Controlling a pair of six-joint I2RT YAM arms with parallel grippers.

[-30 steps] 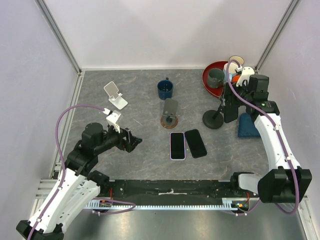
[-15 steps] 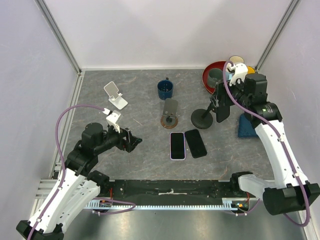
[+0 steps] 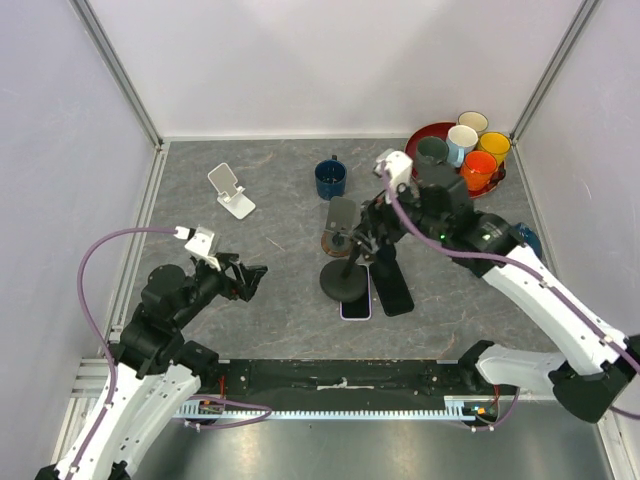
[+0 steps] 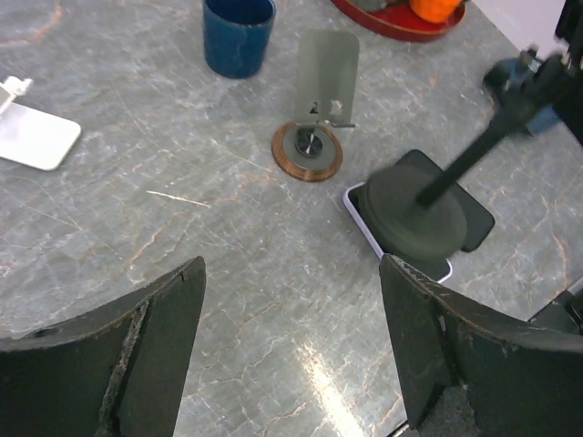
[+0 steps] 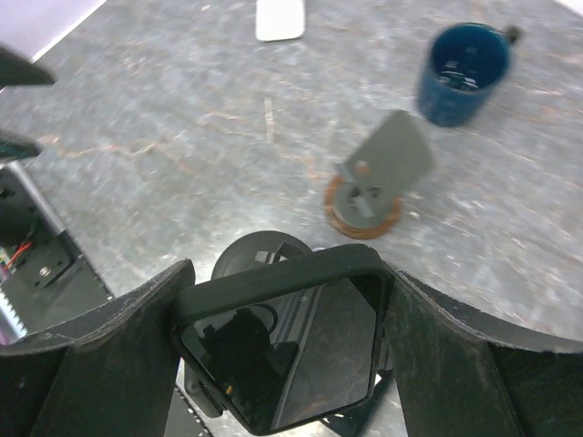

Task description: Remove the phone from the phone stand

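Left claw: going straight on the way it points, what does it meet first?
Probably the black round-based stand held by the right claw; depth is unclear, so the left claw could pass it by.

Readable text: none in any of the 3 views.
phone [image 5: 282, 350] screen: dark glass with reflections only, no letters or digits legible.
blue mug [image 5: 463, 73]: plain side, no print legible.
white stand [image 3: 231, 190]: plain, no mark legible.
cups [image 3: 478, 165] on the red tray [image 3: 411, 155]: too small to tell whether they carry any print.
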